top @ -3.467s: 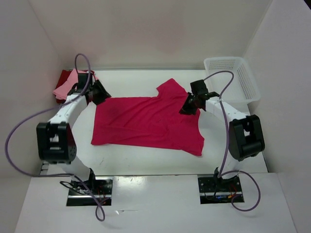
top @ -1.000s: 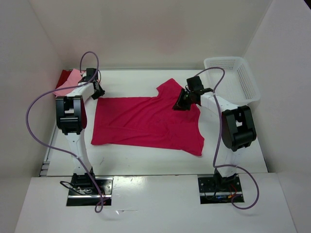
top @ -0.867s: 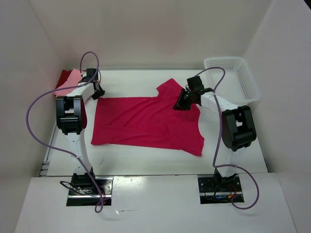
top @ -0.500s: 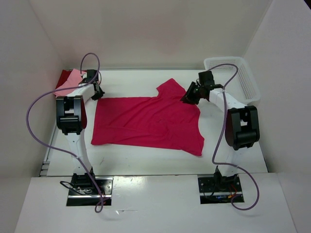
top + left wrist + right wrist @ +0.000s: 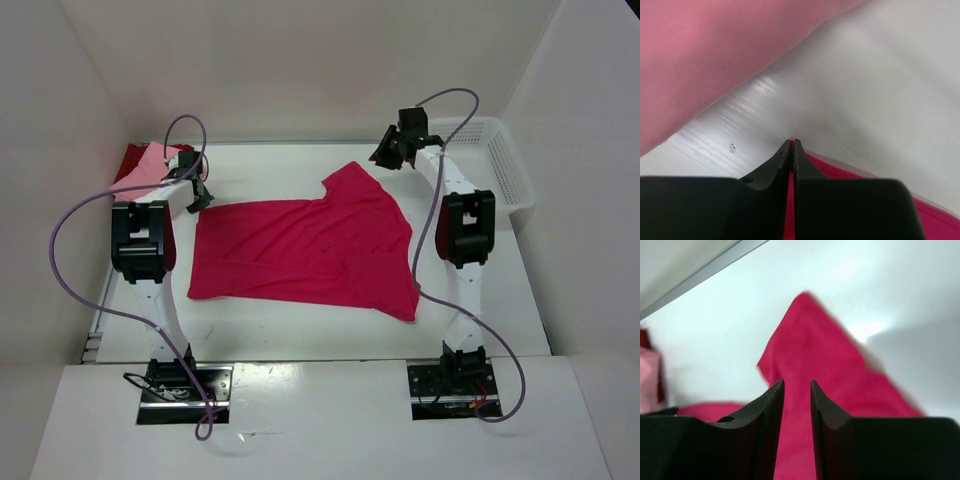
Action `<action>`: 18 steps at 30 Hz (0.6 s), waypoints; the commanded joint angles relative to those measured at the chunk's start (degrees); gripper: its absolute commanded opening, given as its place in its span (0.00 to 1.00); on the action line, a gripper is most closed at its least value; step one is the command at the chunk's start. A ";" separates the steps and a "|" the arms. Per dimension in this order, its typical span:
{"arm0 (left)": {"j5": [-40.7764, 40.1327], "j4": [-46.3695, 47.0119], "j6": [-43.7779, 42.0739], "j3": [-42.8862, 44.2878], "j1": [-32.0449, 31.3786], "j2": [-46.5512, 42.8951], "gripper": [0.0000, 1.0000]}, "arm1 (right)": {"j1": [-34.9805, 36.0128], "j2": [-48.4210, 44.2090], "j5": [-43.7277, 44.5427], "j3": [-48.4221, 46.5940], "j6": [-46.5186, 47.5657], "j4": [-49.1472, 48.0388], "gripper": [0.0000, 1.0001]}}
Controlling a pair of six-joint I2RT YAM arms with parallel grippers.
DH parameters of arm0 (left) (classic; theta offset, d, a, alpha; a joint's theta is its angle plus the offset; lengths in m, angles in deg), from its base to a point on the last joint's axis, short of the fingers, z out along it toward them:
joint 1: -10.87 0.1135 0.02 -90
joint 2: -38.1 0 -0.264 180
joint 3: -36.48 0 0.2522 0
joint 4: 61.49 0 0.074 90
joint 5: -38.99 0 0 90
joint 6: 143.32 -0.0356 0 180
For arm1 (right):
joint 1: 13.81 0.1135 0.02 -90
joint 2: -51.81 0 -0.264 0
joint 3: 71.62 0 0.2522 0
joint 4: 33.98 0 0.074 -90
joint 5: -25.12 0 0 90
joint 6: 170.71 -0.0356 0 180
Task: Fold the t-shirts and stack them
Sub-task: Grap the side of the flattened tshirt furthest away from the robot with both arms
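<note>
Pinching far-left corner of magenta-pink shirt (image 5: 300, 250) in my left gripper (image 5: 792, 143), fingers nearly shut on cloth; shirt spread mid-table (image 5: 300, 325), long axis left-right; my right gripper (image 5: 797, 384), narrowly parted and empty, hovers near its far sleeve, not touching.

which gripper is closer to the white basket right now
Right. The right gripper is just left of the white basket; the left gripper is far off on the other side, at the back left corner of the magenta t-shirt.
</note>
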 commanded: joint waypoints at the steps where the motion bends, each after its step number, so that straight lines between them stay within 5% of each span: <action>1: -1.18 1.80 0.72 -2.36 0.12 -3.43 0.08 | -0.45 10.65 3.93 -11.75 2.06 5.60 0.34; 7: 0.22 3.65 2.12 -3.86 0.12 -3.96 0.02 | 2.00 29.75 8.94 -49.32 6.45 19.93 0.41; 18: 0.22 3.65 1.51 -3.33 0.12 -4.49 0.00 | 3.68 35.74 3.67 -47.64 4.09 13.27 0.53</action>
